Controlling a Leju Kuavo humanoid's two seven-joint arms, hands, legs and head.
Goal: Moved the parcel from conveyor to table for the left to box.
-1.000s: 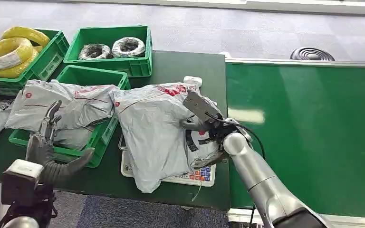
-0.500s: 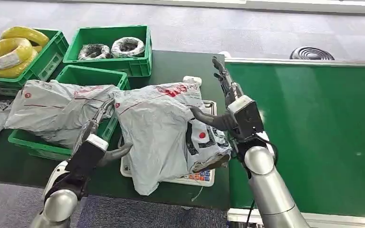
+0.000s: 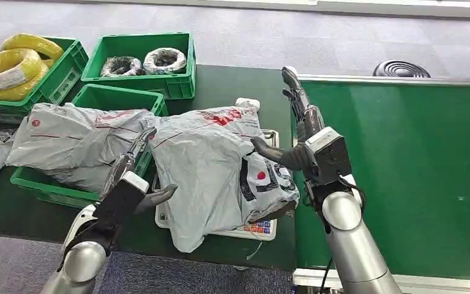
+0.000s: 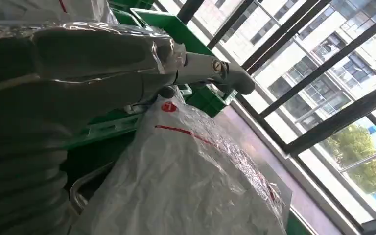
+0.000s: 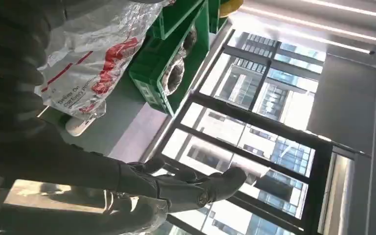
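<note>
- On the dark table (image 3: 232, 86), beside the green conveyor (image 3: 404, 177), I see the grey parcel (image 3: 205, 174) lying across a flat scale (image 3: 254, 228), its near end drooping over the scale's front edge.
- My right hand (image 3: 303, 131) stands clear of the parcel, fingers straight and pointing away from me, thumb stuck out toward the bag; it holds nothing.
- My left hand (image 3: 128, 168) is at the parcel's left edge, fingers extended and spread, thumb apart; I judge it empty, and I cannot tell whether the fingertips touch the plastic.
- The parcel looks like a soft poly mailer: crinkled, glossy, sagging where unsupported. I expect it to be light, floppy and slippery, likely to fold or slide in a loose hold.
- I would take it at the bunched left side or pinch a fold mid-body, not the smooth flat face.
- The target box, I take it, is the green crate (image 3: 101, 101) to the left, already holding other grey mailers (image 3: 79, 144).
- Writing: the mailer carries red print and a red stripe; in the right wrist view I can read "Deliver On" on the label (image 5: 76, 95), the next line being too small. A red round mark with a white character shows in the left wrist view (image 4: 168, 106).
</note>
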